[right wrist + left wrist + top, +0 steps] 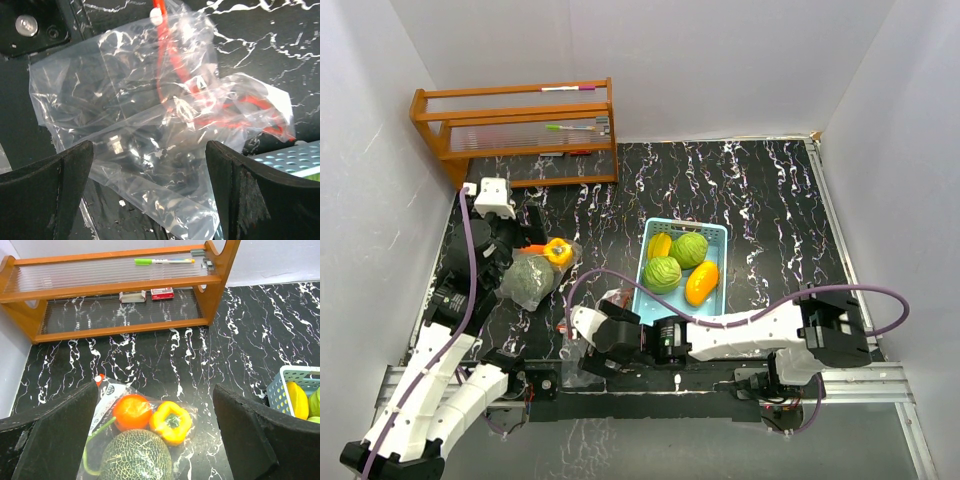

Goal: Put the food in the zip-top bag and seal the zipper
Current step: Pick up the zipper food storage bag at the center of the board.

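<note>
A clear zip-top bag point(107, 395) lies on the dark marble table and holds an orange point(131, 411), a yellow pepper point(171, 421) and a netted melon point(136, 456). My left gripper point(157, 440) hangs open well above it, touching nothing. A second bag point(165, 125), crumpled with a red zipper, lies beside the basket with no food visible in it. My right gripper point(150, 190) stands open over it. Two green cabbage balls point(689, 249), a yellow-orange mango point(702, 283) and a yellow piece point(660, 244) sit in the light-blue basket point(685, 222).
A wooden two-shelf rack point(520, 130) with pens and small items stands at the back left. White walls close in the table on three sides. The right arm point(750, 330) stretches across the near edge.
</note>
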`<state>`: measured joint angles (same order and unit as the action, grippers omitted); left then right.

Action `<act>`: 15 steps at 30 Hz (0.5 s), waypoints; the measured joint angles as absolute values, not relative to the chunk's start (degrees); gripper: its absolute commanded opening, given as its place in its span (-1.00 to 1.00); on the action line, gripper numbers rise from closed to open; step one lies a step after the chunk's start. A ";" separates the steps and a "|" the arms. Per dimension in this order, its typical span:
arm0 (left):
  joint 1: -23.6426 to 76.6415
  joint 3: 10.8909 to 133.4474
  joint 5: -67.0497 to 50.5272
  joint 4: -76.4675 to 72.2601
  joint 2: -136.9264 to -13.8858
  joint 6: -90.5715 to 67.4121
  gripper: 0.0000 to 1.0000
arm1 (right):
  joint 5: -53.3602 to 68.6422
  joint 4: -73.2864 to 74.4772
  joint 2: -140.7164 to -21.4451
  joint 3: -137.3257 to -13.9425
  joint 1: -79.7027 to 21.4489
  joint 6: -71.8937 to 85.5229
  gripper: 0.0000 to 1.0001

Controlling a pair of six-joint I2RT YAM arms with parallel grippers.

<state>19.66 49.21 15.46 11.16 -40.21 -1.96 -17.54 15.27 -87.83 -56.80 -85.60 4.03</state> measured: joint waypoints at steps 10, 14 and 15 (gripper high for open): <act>19.66 49.21 14.98 11.27 -39.53 -2.00 0.95 | -14.31 8.91 -95.81 -54.48 -85.60 4.03 0.98; 19.66 49.21 14.79 11.38 -39.53 -2.11 0.95 | -14.28 5.23 -98.02 -53.82 -85.60 5.37 0.76; 19.66 49.21 14.74 11.46 -39.53 -2.11 0.95 | -14.44 4.56 -98.32 -53.49 -85.60 5.85 0.66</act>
<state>19.66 49.21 14.74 11.46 -39.53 -2.11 -14.44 4.56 -98.32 -53.49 -85.60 5.85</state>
